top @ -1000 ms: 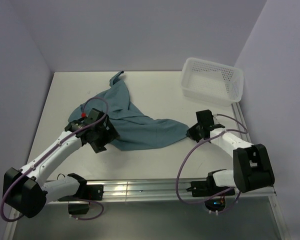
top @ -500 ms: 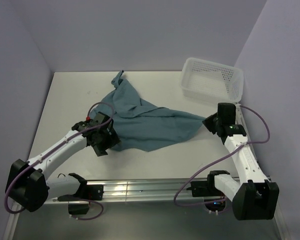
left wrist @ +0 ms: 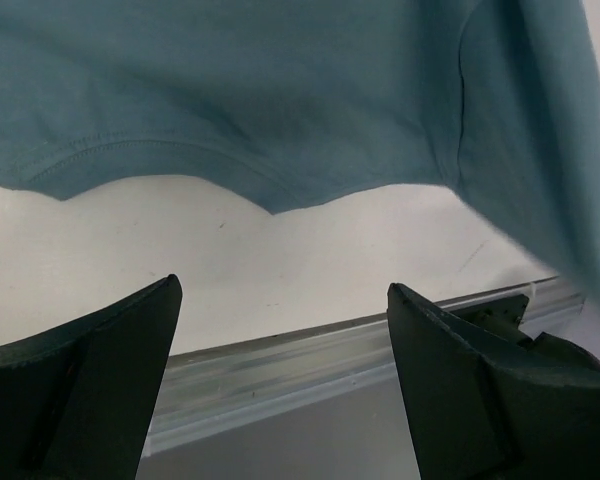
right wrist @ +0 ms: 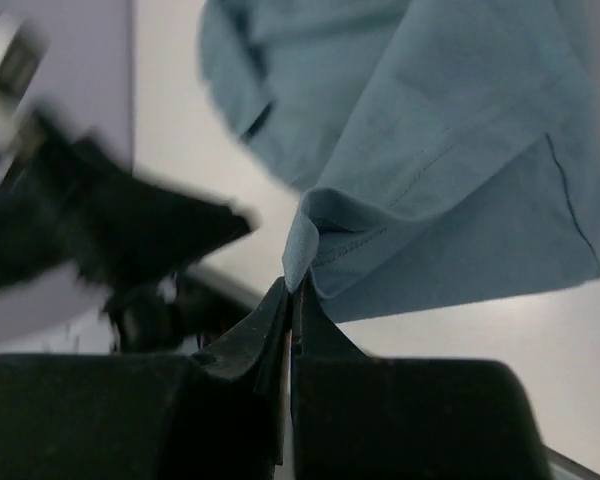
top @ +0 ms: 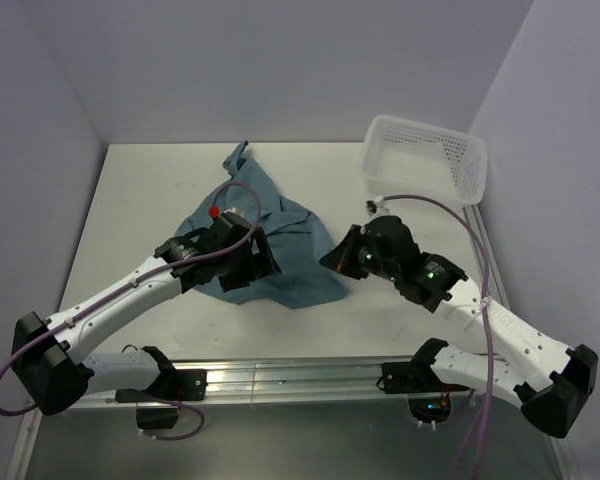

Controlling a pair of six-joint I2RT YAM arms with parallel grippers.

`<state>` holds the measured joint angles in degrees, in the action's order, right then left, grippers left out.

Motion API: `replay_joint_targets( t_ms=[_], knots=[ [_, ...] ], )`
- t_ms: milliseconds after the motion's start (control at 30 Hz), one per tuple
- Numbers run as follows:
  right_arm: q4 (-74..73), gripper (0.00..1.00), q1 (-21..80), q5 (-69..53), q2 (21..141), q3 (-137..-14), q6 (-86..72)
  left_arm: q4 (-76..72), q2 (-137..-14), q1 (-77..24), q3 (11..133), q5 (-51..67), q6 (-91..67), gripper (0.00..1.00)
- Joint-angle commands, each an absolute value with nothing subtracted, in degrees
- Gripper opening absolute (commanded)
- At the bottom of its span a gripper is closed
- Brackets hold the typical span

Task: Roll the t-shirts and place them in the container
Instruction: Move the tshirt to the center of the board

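Top view, t-shirt (top: 285, 232): a teal-blue cloth is seen bunched near the middle of the table (top: 130, 200), with one corner trailing toward the far edge.
Top view, left gripper (top: 248, 262): it is held over the near left part of the cloth.
Top view, right gripper (top: 338, 262): it is placed at the cloth's right edge.
Top view, basket (top: 470, 172): a white mesh one is set at the far right corner, apart from the cloth.
Left wrist view, left gripper (left wrist: 283, 290): the jaws are spread wide with nothing between them; the hem of the t-shirt (left wrist: 280, 90) hangs beyond them, above bare table (left wrist: 230, 250) and a metal rail (left wrist: 310, 355).
Right wrist view, right gripper (right wrist: 292, 288): the tips are pressed together, with a fold of the t-shirt (right wrist: 430, 150) pinched between them and lifted over the table (right wrist: 165, 120).
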<state>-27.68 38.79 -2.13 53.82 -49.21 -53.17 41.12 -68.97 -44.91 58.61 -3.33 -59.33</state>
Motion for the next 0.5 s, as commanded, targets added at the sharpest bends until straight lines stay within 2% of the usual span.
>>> replay_joint_targets(
  t_ms=[0, 100, 200, 300, 367, 467],
  knots=[
    [-22.16, 0.02, 46.92, -6.49, 54.22, -51.86, -48.35, 42.09, -70.57, -43.95, 59.58, -2.11, -63.28, 0.90],
    [-20.30, 0.10, 51.23, -10.72, 53.88, -52.12, -43.95, 42.37, -71.46, -42.46, 61.34, -0.54, -63.55, 0.90],
    [-20.65, 0.13, 52.91, -15.54, 53.44, -50.98, -42.10, 42.54, -71.10, -41.49, 62.66, -0.53, -63.11, 0.90],
    [-20.83, 0.13, 53.35, -19.32, 53.26, -49.14, -40.35, 42.10, -71.28, -39.82, 62.23, 3.33, -62.32, 0.91],
    [-20.74, 0.06, 54.49, -20.57, 53.70, -47.99, -40.08, 42.01, -71.89, -39.11, 62.05, 5.44, -62.40, 0.90],
    [-19.43, 0.03, 56.86, -22.85, 55.63, -45.98, -40.34, 43.06, -71.81, -39.20, 61.52, 6.50, -63.28, 0.90]
  ],
)
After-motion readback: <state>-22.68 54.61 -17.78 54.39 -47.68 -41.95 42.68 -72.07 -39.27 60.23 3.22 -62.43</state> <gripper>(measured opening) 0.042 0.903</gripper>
